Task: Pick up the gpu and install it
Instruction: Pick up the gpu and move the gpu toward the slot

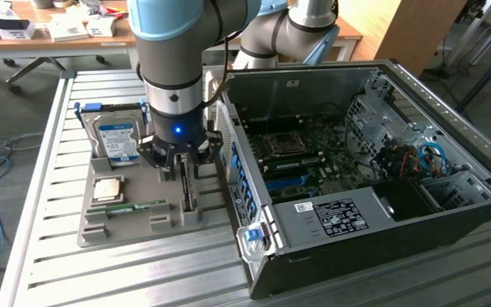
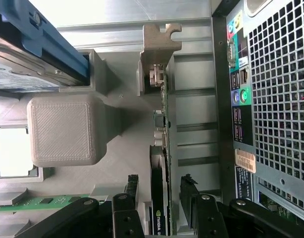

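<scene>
Wrist view | jaws apart astride gpu (image 2: pixel 161 148) | edge-on, face hidden

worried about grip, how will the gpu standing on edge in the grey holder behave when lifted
Probably stiff: the gpu stands straight on edge in the holder. Likely light, but the metal bracket at one end may tilt it. Bare components look fragile, so squeeze from the open gripper matters.

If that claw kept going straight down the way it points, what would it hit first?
Most likely the graphics card, standing on edge in the gray tray. The open gripper sits right over it, straddling its top edge.
</scene>
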`<state>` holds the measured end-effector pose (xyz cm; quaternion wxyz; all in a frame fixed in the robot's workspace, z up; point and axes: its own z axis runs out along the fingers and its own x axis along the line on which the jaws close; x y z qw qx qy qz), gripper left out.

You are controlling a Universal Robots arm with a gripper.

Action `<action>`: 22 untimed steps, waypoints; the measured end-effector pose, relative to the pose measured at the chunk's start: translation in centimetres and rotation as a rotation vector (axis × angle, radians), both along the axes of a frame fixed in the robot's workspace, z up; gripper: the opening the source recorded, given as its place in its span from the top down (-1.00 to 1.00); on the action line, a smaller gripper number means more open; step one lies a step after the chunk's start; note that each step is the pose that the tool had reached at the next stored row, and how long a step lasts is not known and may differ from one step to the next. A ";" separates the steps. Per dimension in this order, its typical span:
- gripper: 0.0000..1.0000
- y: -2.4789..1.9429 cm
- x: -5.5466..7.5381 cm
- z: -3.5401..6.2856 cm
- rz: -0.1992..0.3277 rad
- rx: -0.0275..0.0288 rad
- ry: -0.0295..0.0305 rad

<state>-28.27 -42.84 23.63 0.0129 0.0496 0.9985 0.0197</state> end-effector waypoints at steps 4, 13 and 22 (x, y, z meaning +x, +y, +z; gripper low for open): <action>0.06 0.04 -0.1 -0.03 0.000 0.0001 -0.0002; 0.06 0.03 -0.2 -0.21 0.000 -0.0002 0.0001; 0.06 0.02 -0.1 -0.25 0.000 0.0000 -0.0001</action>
